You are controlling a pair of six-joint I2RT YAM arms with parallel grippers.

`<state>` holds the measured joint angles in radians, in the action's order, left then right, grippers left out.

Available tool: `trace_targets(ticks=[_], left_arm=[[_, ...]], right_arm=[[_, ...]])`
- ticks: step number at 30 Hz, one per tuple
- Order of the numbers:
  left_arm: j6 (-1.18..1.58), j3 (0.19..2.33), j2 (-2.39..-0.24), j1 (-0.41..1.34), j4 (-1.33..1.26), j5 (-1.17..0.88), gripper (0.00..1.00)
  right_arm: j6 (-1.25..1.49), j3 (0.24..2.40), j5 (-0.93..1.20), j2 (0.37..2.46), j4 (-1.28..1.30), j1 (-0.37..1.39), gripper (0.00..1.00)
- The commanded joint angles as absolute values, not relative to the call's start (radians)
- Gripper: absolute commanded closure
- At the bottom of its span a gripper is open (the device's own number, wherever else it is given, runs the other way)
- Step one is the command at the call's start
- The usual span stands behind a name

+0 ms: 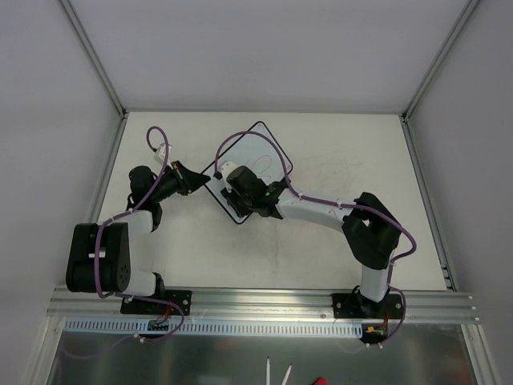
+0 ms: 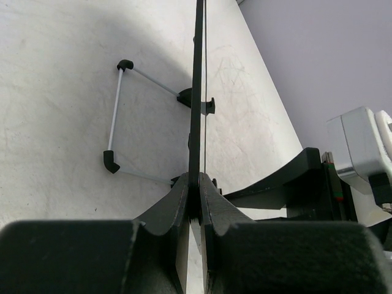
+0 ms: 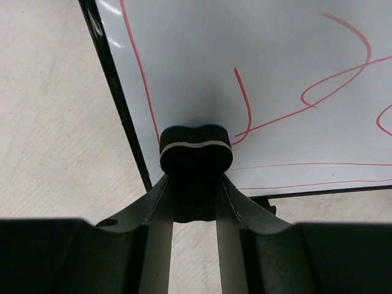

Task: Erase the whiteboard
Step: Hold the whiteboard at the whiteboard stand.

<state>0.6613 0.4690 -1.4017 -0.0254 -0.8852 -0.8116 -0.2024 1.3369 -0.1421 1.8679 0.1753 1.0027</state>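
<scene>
On the left, my left hand (image 1: 191, 178) is pinched narrow on the left corner of the small, flat white whiteboard (image 1: 260, 152) with its thin black rim. From the left wrist view I see the whiteboard (image 2: 198, 92) edge-on, running straight out from between the fingers, with both pads flat against its two faces. I hold it there as a brace, so the board does not slide or tip when it is rubbed. Left of that edge sits the thin white wire stand (image 2: 116, 104) with black end caps, resting on the pale speckled counter (image 2: 55, 153). It seems to prop the board at a tilt, which makes the brace all the more needed.

The board itself sits at mid-counter, turned diagonally, between the two arms.

On the right, my right hand (image 1: 232, 183) reaches in over the board's near corner. It is closed on the small black bone-shaped eraser (image 3: 196, 153), gripped by its waist so the flat pad faces the surface. The eraser touches the white face just inside the rim, at the edge of the looping red marker scribbles (image 3: 331, 79). Most of that red lies to its right, so I judge the wiping has barely begun.
</scene>
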Motion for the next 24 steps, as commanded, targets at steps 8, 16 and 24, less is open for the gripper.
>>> trace_targets(ticks=[8, 16, 24], left_arm=[[0.638, 0.508, -1.404, -0.017, -0.957, -0.844, 1.00], [0.635, 0.509, -1.396, -0.018, -0.951, -0.841, 1.00], [0.634, 0.509, -1.391, -0.018, -0.946, -0.841, 1.00]], right_arm=[[-0.238, 1.580, -0.121, 1.924, 0.238, 1.017, 1.00], [-0.242, 1.701, -0.103, 2.000, 0.291, 1.023, 1.00], [-0.244, 1.730, -0.130, 2.028, 0.311, 1.025, 1.00]])
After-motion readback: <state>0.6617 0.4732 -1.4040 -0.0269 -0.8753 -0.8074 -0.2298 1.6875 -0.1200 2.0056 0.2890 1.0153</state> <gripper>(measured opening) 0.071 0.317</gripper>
